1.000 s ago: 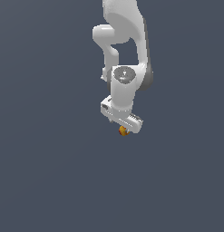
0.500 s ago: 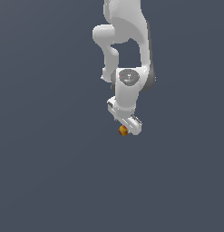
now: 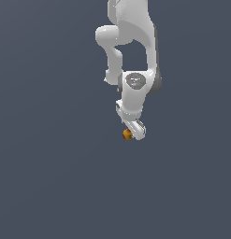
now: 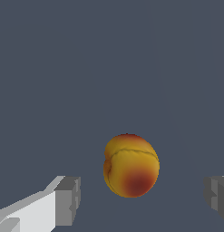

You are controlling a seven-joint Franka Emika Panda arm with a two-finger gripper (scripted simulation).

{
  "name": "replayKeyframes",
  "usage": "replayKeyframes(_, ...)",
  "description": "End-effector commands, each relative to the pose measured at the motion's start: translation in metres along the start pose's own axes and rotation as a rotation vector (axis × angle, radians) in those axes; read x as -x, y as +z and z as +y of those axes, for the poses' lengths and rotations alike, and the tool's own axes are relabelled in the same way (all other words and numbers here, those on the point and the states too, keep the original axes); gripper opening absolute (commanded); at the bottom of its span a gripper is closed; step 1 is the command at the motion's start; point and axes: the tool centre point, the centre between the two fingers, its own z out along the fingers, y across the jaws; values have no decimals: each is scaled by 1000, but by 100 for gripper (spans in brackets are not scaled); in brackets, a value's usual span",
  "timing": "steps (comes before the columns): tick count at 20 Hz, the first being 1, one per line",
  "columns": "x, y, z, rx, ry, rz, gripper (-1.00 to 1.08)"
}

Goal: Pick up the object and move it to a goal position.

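1. Exterior view: the white arm (image 3: 131, 56) reaches down over the plain grey desk (image 3: 51, 177). The gripper (image 3: 133, 130) hangs low, and the small orange-yellow peach (image 3: 127, 134) sits at its tip, just to the exterior view's left of the white gripper body. From here I cannot tell whether the peach touches the gripper.

2. Wrist view: the peach (image 4: 131, 165), yellow with a red patch, lies on the desk (image 4: 109, 54) between the 2 fingers (image 4: 68, 199). The gripper (image 4: 143, 197) is spread wide and holds nothing; clear grey gaps show on both sides of the peach. The peach seems somewhat nearer the finger that shows more fully than the other finger at the picture's edge.

3. The step in hand looks like settling around the ball before gripping. To do it well, I would centre the gripper so both fingers meet the peach together, come low enough to catch its widest part, and close gently, since a round peach may roll away if 1 finger arrives first.
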Motion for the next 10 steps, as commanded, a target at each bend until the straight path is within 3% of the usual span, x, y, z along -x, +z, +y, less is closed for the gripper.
replayKeyframes(1, 2, 2, 1, 0, 33, 0, 100)
replayKeyframes(10, 6, 4, 2, 1, 70, 0, 100)
